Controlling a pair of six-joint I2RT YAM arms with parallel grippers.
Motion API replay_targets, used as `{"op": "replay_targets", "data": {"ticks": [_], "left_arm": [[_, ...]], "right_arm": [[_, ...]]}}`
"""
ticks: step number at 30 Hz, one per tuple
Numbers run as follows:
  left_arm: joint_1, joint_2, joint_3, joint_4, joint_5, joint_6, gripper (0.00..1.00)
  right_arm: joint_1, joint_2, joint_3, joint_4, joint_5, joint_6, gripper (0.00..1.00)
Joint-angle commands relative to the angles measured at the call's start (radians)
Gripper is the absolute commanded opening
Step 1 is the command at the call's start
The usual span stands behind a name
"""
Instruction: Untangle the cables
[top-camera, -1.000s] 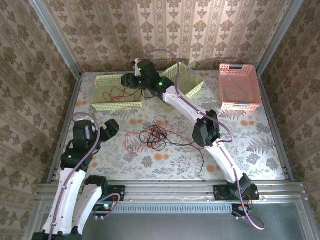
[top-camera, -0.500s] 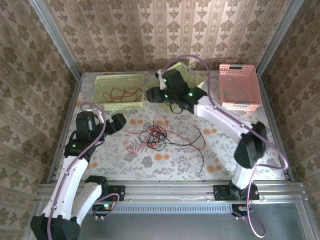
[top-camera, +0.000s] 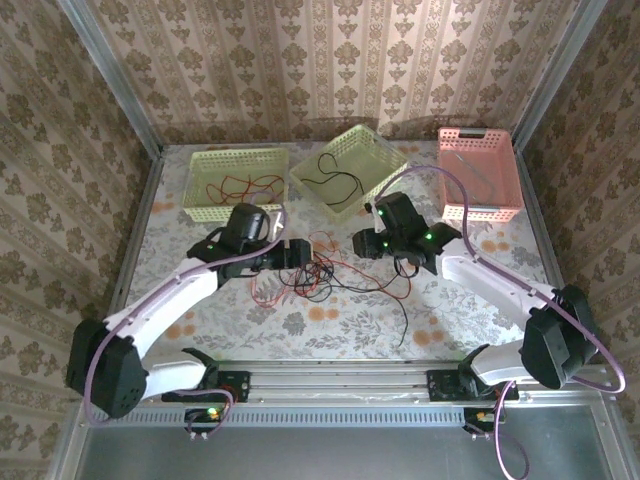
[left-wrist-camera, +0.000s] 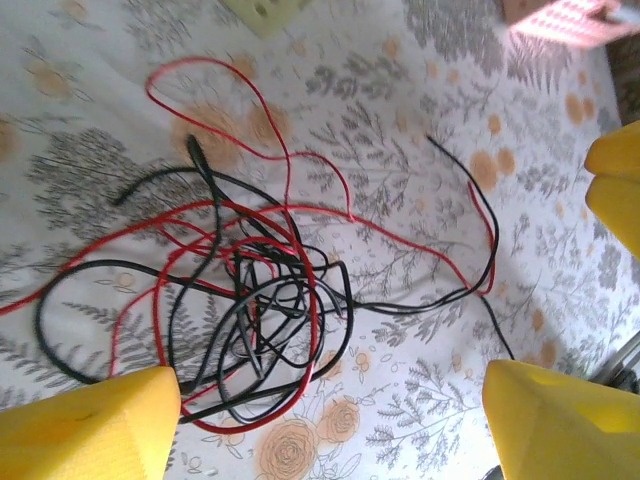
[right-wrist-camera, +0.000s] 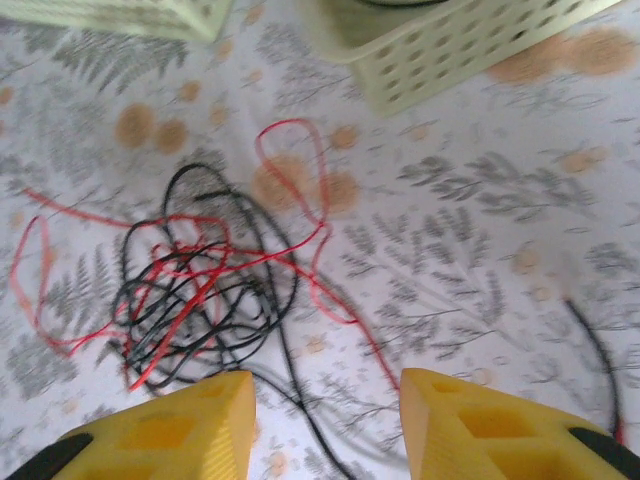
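Since a second ago: closed in over the cables, tangled on the surface. Left claw spread, empty; right claw parted, empty. Black strand newly in middle basket; ready for next pull.

Perforated matt plastic baskets, printed cloth table cover; smooth-sheathed cables

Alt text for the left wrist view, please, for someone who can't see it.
A loose tangle of red and black cables lies on a floral tablecloth, just ahead of the left gripper, whose yellow fingers stand wide apart, holding nothing.
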Motion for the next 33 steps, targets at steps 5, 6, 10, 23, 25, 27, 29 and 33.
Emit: {"op": "replay_targets", "data": {"ticks": [5,6,10,23,25,27,29,33], "left_arm": [[-0.076,0.084,0.02,-0.017,-0.057,0.036,0.77],[-0.085,0.098,0.024,-0.022,-0.064,0.043,0.77],[-0.112,0.157,0.037,-0.031,-0.079,0.074,0.67],[-0.158,0.26,0.056,-0.04,-0.103,0.106,0.41],[-0.16,0.265,0.051,-0.04,-0.112,0.111,0.39],[-0.161,0.265,0.047,-0.046,-0.12,0.121,0.3],[-0.161,0.261,0.044,-0.053,-0.13,0.128,0.25],[-0.161,0.239,0.043,-0.067,-0.143,0.145,0.13]], "right_arm": [[0.036,0.077,-0.081,0.138,-0.167,0.115,0.43],[0.038,0.091,-0.086,0.153,-0.173,0.128,0.43],[0.04,0.151,-0.102,0.225,-0.197,0.184,0.46],[0.047,0.34,-0.136,0.531,-0.32,0.467,0.47],[0.048,0.358,-0.126,0.544,-0.332,0.478,0.44],[0.047,0.361,-0.121,0.538,-0.331,0.477,0.34],[0.048,0.357,-0.114,0.526,-0.326,0.469,0.24],[0.048,0.344,-0.098,0.484,-0.313,0.441,0.07]]}}
